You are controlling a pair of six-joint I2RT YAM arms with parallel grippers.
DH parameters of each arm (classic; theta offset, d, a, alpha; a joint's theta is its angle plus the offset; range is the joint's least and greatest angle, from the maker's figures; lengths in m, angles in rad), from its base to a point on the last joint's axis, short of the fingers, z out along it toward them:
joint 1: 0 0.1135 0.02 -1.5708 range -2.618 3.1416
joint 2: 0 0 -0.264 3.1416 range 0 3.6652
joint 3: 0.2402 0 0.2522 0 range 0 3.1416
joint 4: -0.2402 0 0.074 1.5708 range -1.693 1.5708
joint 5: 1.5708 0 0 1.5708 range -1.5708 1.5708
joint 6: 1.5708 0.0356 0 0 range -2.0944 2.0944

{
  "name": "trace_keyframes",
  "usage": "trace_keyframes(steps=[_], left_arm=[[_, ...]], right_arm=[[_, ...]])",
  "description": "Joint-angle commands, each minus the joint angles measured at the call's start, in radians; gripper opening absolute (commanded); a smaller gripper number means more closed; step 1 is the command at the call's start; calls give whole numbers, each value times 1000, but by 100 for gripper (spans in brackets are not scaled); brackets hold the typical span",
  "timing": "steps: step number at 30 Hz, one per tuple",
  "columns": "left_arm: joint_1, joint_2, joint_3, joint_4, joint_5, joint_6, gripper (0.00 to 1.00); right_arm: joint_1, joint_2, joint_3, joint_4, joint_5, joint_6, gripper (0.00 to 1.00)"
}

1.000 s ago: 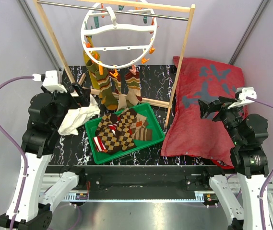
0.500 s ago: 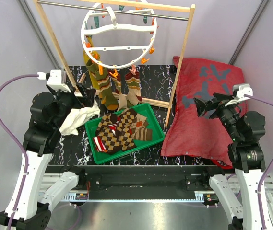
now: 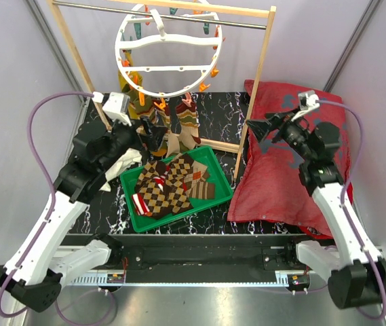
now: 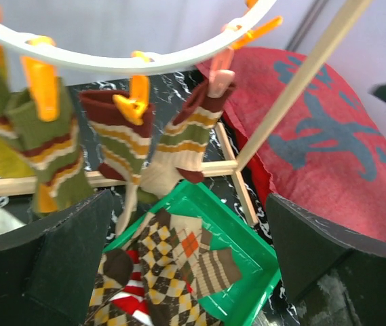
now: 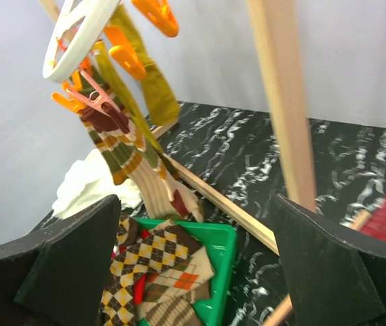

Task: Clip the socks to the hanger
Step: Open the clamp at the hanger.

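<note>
Several argyle and striped socks [image 3: 172, 187] lie piled in a green tray [image 3: 213, 166]. Striped socks [image 3: 165, 125] hang clipped from the white round hanger [image 3: 167, 51] on the rack's rod. My left gripper [image 3: 153, 133] is open, held above the tray's back left corner just in front of the hanging socks. From the left wrist I see the hanger's rim [image 4: 145, 61], the clipped socks [image 4: 121, 146] and the tray's socks [image 4: 172, 265] between the open fingers of that gripper [image 4: 193, 272]. My right gripper [image 3: 252, 127] is open and empty beside the rack's right post, facing the hanging socks [image 5: 118, 146] and the tray [image 5: 221, 252].
The wooden rack frame [image 3: 257, 88] stands across the back of the marble table, its lower bar just behind the tray. A big red cushion [image 3: 294, 170] fills the right side. A white cloth [image 3: 111, 170] lies left of the tray, under my left arm.
Both arms have reached inward. The left gripper moved right from over the white cloth to the hanging socks. The right gripper moved left off the cushion toward the rack's post.
</note>
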Motion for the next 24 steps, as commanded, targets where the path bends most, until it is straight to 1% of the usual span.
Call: trace_keyframes(steps=[1,4,5,9,13,14,18,24], left_arm=[[-42,14,-5,118,-67,-4,99],[-55,23,-16,144,-88,-13,99],[-56,23,-19,149,-93,-17,99],[-69,40,-19,163,-112,-24,99],[-75,51,-20,172,-130,-20,99],[-75,54,-19,173,-131,-18,99],[-79,66,-11,175,-138,-12,99],[-81,78,-11,176,-139,-1,99]], right_arm=[[97,88,4,289,-17,41,100],[158,180,5,401,20,7,99],[169,204,2,474,26,5,98],[230,348,37,596,62,-25,94],[279,459,82,698,93,-70,88],[287,482,100,743,96,-74,82],[322,599,152,831,119,-91,76],[352,723,243,895,148,-134,74]])
